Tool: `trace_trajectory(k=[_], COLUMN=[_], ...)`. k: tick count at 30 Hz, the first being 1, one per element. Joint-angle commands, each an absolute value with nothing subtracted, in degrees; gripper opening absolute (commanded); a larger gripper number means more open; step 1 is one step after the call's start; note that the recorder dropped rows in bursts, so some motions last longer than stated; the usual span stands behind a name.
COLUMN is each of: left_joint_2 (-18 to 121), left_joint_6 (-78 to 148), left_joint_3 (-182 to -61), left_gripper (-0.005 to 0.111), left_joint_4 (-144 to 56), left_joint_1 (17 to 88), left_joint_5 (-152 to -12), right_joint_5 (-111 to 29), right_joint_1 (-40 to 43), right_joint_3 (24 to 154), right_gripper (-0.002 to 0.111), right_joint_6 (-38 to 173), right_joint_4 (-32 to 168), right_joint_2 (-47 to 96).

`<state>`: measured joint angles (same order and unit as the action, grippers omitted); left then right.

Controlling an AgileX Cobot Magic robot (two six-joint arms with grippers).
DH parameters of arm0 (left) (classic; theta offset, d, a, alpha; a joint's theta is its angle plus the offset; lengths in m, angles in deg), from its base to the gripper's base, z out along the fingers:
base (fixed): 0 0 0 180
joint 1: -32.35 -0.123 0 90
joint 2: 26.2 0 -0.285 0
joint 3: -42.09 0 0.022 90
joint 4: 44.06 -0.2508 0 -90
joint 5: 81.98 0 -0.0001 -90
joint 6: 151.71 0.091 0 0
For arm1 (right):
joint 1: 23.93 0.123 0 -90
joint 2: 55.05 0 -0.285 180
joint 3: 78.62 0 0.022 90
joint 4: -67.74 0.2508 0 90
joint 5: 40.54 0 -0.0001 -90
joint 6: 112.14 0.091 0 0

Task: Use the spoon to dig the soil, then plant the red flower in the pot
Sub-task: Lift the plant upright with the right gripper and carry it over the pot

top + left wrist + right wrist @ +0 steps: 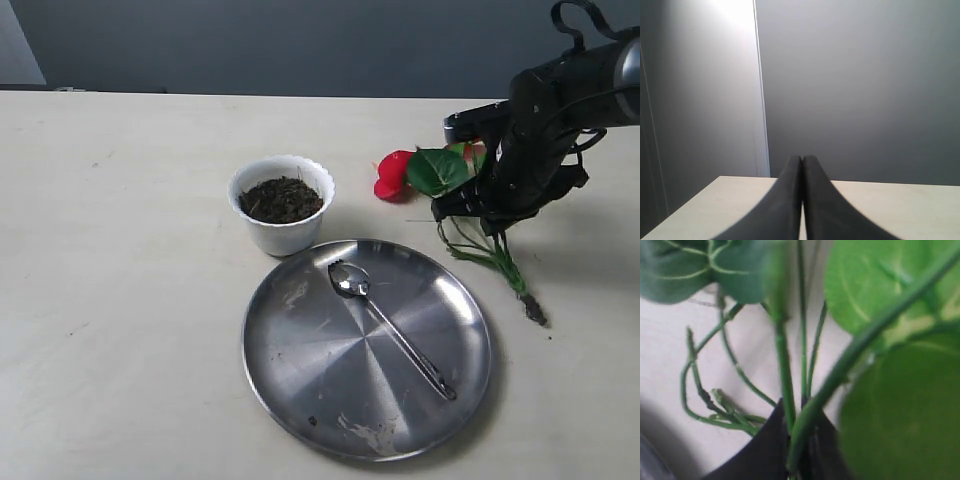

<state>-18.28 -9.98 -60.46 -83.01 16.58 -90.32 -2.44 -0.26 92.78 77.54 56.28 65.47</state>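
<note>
The white scalloped pot [282, 206] stands left of centre, filled with dark crumbly soil [281, 199]. The silver spoon [388, 327] lies inside the large steel plate [300, 370], bowl toward the pot. The red flower [395, 174] lies on the table to the right, leaves [437, 170] up, dark root tip [534, 309] near the plate's right side. My right gripper [487, 213] is shut on its green stems [805, 425], with the leaves [890, 285] filling the right wrist view. My left gripper [802, 162] is shut on nothing, facing a grey wall, outside the exterior view.
The beige table [120, 300] extends wide to the left of the pot and plate. A grey wall [300, 45] runs behind the table's far edge. The right arm [570, 90] hangs over the table's right side.
</note>
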Motion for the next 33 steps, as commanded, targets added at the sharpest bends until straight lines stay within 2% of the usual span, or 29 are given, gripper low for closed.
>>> trace_trajectory(k=[1,7,15,22,33], left_joint_2=[-18.4,-18.4,-18.4,-18.4,-18.4], left_joint_6=[-10.1,-10.1,-10.1,-10.1,-10.1], left_joint_3=[-60.7,-60.7,-60.7,-60.7,-60.7], left_gripper=[0.0,0.0,0.0,0.0,0.0], left_joint_4=[-82.9,-82.9,-82.9,-82.9,-82.9], left_joint_1=[17.1,17.1,17.1,17.1,17.1], left_joint_5=[-90.6,-90.6,-90.6,-90.6,-90.6], right_joint_5=[-2.7,-4.1,-17.9,-39.3,-72.7], right_joint_1=[-0.6,-0.6,-0.6,1.0,15.2], right_joint_3=[93.0,92.4,86.3,77.9,74.3], right_gripper=[0.0,0.0,-0.001,-0.001,-0.001], right_joint_6=[75.8,75.0,75.0,74.9,79.2], right_joint_4=[55.7,57.1,61.4,68.8,63.2], right_joint_2=[64.4,60.1,46.7,39.6,44.3])
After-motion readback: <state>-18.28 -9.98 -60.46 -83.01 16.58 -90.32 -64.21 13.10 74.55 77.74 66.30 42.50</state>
